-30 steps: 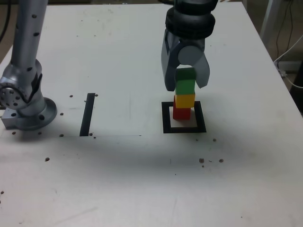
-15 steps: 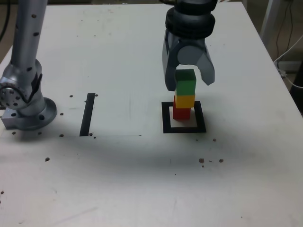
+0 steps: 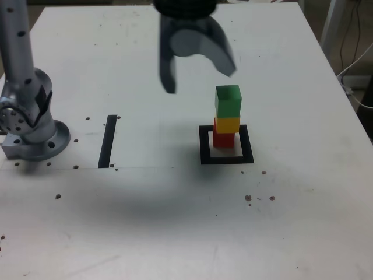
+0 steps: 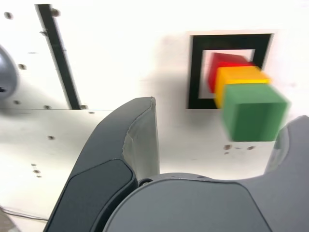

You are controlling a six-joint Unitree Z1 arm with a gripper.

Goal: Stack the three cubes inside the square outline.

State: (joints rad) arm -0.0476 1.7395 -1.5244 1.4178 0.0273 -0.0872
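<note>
Now cubes (image 3: 228, 116) beside open pincer (image 3: 198, 81).

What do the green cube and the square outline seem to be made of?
Green cube: probably painted wood or plastic, matte, judging by its even colour and soft shading. Square outline: likely black tape, dull, lying flat with straight strip edges.

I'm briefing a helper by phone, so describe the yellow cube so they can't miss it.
On the white table, find the black square outline, in the exterior view right of the straight black strip. A three-cube stack rises there; the yellow cube is the middle one, between red below and green above.
</note>
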